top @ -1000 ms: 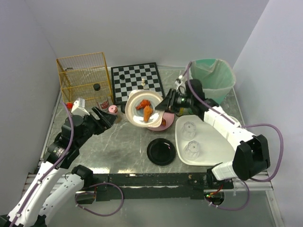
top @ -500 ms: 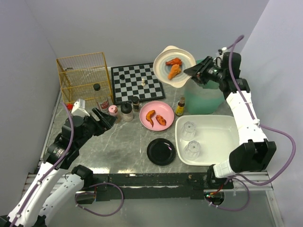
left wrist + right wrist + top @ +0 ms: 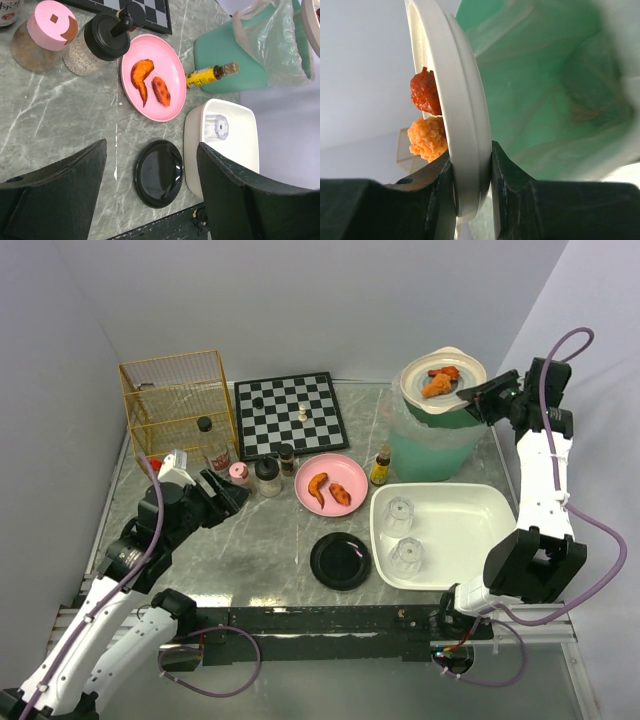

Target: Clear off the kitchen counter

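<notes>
Top external view: the kitchen counter [image 3: 260, 540] spans the whole floor of the scene, its open marble lying near left beneath the spread-open left gripper [image 3: 224, 489], while over the green bin [image 3: 432, 448] at the far right edge a cream plate [image 3: 442, 372] hangs, its rim clenched by the right gripper [image 3: 472, 398].

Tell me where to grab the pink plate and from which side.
Pinch the pink plate by its raised rim at the near-left edge, likely with the open left end effector coming in low. The plate lies flat, so only the rim offers a hold; the chicken pieces sit mid-plate and the black-lidded jar crowds the far-left edge.
</notes>
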You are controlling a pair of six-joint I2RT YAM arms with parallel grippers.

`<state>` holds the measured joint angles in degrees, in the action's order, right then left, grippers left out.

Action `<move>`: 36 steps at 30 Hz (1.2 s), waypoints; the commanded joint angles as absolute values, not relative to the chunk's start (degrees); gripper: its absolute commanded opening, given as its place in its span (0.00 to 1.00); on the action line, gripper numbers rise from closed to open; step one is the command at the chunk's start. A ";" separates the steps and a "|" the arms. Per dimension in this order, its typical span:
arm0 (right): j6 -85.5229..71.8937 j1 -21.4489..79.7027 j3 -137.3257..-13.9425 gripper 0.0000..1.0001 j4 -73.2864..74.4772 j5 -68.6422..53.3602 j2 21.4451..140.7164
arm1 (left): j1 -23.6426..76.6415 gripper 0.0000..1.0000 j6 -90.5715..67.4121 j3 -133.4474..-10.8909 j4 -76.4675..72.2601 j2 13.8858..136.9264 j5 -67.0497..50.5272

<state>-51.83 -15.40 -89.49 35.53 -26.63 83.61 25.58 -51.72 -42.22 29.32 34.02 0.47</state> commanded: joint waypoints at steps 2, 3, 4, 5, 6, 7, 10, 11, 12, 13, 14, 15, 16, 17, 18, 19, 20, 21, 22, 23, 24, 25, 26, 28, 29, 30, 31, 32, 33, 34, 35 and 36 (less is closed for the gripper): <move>-49.49 -18.19 -95.80 0.00 32.16 -26.47 80.42 | 25.75 0.77 -50.36 -42.19 26.19 34.54 -0.88; -48.61 -18.54 -95.80 0.00 32.95 -25.15 80.16 | 25.75 0.77 -50.27 -42.10 26.10 34.54 -0.97; -46.86 -18.54 -96.06 0.00 34.00 -23.92 79.98 | 25.75 0.77 -50.27 -41.93 25.84 34.63 -1.05; -45.45 -18.63 -96.24 0.00 34.71 -22.25 79.63 | 25.75 0.77 -50.27 -41.92 25.58 34.89 -1.32; -44.13 -18.72 -96.59 0.00 35.41 -20.84 79.54 | 25.75 0.77 -50.19 -41.84 25.40 35.07 -1.49; -42.82 -18.63 -96.94 0.00 36.20 -19.44 79.45 | 25.75 0.77 -50.01 -41.84 25.31 35.24 -1.67; -39.74 -18.63 -97.47 0.00 37.79 -15.92 79.19 | 25.75 0.77 -49.83 -41.57 24.87 35.59 -1.84; -39.12 -18.63 -97.47 0.00 37.88 -14.95 78.93 | 25.66 0.77 -49.83 -41.40 24.70 35.60 -1.93; -38.42 -18.72 -97.30 0.00 37.62 -14.59 78.66 | 25.75 0.76 -49.83 -41.40 24.44 35.77 -2.19; -38.06 -18.63 -96.95 0.00 37.10 -14.50 78.49 | 25.75 0.77 -49.83 -41.31 24.35 35.86 -2.28; -37.62 -18.72 -96.86 0.00 36.39 -14.76 78.40 | 25.75 0.77 -49.83 -41.22 24.08 36.03 -2.37; -37.18 -18.72 -97.12 0.00 36.13 -14.59 78.57 | 25.75 0.77 -49.83 -41.22 24.00 36.21 -2.55; -36.74 -18.72 -97.47 0.00 36.04 -14.33 78.75 | 25.75 0.77 -49.75 -41.22 23.91 36.30 -2.72; -36.22 -18.63 -97.82 0.00 35.77 -14.50 79.01 | 25.66 0.76 -49.66 -41.22 23.82 36.39 -2.64; -35.69 -18.63 -98.34 0.00 35.77 -14.59 79.45 | 25.75 0.76 -49.57 -41.22 23.82 36.56 -2.64; -35.25 -18.55 -98.78 0.00 35.68 -14.68 79.80 | 25.75 0.76 -49.48 -41.31 23.82 36.65 -2.55; -34.81 -18.63 -99.40 0.00 35.51 -14.94 80.07 | 25.75 0.76 -49.40 -41.22 23.73 36.65 -2.55; -34.37 -18.55 -99.75 0.00 35.25 -15.38 80.42 | 25.66 0.77 -49.31 -41.22 23.64 36.74 -2.55; -33.93 -18.46 -100.19 0.00 34.98 -15.73 80.59 | 25.75 0.76 -49.31 -41.13 23.56 36.83 -2.55; -33.23 -18.37 -100.72 0.00 34.98 -15.73 81.03 | 25.75 0.76 -49.22 -41.05 23.47 37.00 -2.64; -32.44 -18.02 -101.33 0.00 35.15 -15.47 81.21 | 25.75 0.76 -49.22 -41.04 23.29 37.09 -2.64; -31.56 -17.76 -102.03 0.00 35.33 -15.03 81.47 | 25.58 0.76 -49.22 -40.87 23.20 37.26 -2.72; -30.94 -17.49 -102.39 0.00 35.51 -14.42 81.56 | 25.75 0.76 -49.22 -40.87 22.94 37.35 -2.90; -29.10 -16.79 -102.66 0.00 34.98 -13.54 81.30 | 25.75 0.76 -49.31 -40.52 22.76 37.35 -2.90; -28.40 -16.27 -102.48 0.00 34.37 -13.01 81.04 | 25.75 0.76 -49.22 -40.43 22.68 37.35 -2.99; -27.43 -15.82 -102.57 0.00 33.84 -12.66 80.60 | 25.66 0.76 -49.22 -40.34 22.59 37.27 -2.99; -26.55 -15.21 -102.66 0.00 33.40 -11.87 80.51 | 25.75 0.76 -49.22 -40.17 22.50 37.27 -3.08; -25.50 -14.34 -102.92 0.00 33.31 -10.91 80.51 | 25.75 0.76 -49.22 -40.08 22.41 37.27 -3.08; -24.10 -13.54 -103.53 0.00 33.48 -9.51 80.59 | 25.75 0.76 -49.13 -39.90 22.59 37.27 -2.99; -22.95 -12.58 -104.23 0.00 33.83 -7.93 80.86 | 25.58 0.76 -49.13 -39.82 22.67 37.18 -2.90; -21.46 -11.44 -105.28 0.00 34.36 -6.43 81.38 | 25.66 0.76 -49.13 -39.73 22.76 37.00 -2.99; -19.79 -10.29 -106.16 0.00 34.71 -4.50 81.91 | 25.75 0.76 -49.13 -39.64 22.76 36.91 -2.90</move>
<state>-24.91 -13.82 -98.43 43.64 -8.84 83.48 25.58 -50.22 -39.97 24.60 37.36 -1.91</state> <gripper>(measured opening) 0.324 0.762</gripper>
